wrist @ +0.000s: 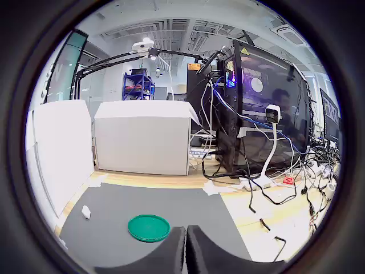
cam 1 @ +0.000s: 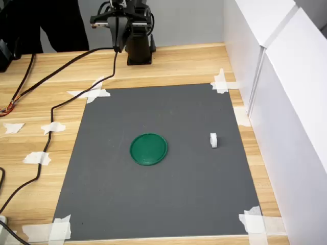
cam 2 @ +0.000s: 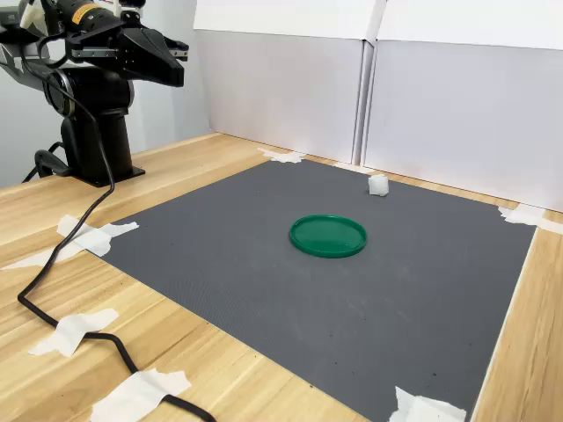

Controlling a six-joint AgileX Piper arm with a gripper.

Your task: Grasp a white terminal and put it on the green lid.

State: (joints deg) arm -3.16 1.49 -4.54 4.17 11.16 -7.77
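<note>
**Terminal not yet grasped**

Your white terminal (cam 1: 213,139) sits on the mat well apart from the green lid (cam 1: 148,149). Fingers (wrist: 185,251) pressed together, holding nothing. It looks light, rigid and easily tipped: pinch its flat sides, low.

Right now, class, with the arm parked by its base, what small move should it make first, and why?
Probably swing out and lower the tool toward the terminal. The tool sits high by the base, far from the mat, with fingers looking closed and nothing held. The terminal stands alone on the mat, apart from the lid, on the first exterior view's right, so it must be reached before any grasp.
</note>
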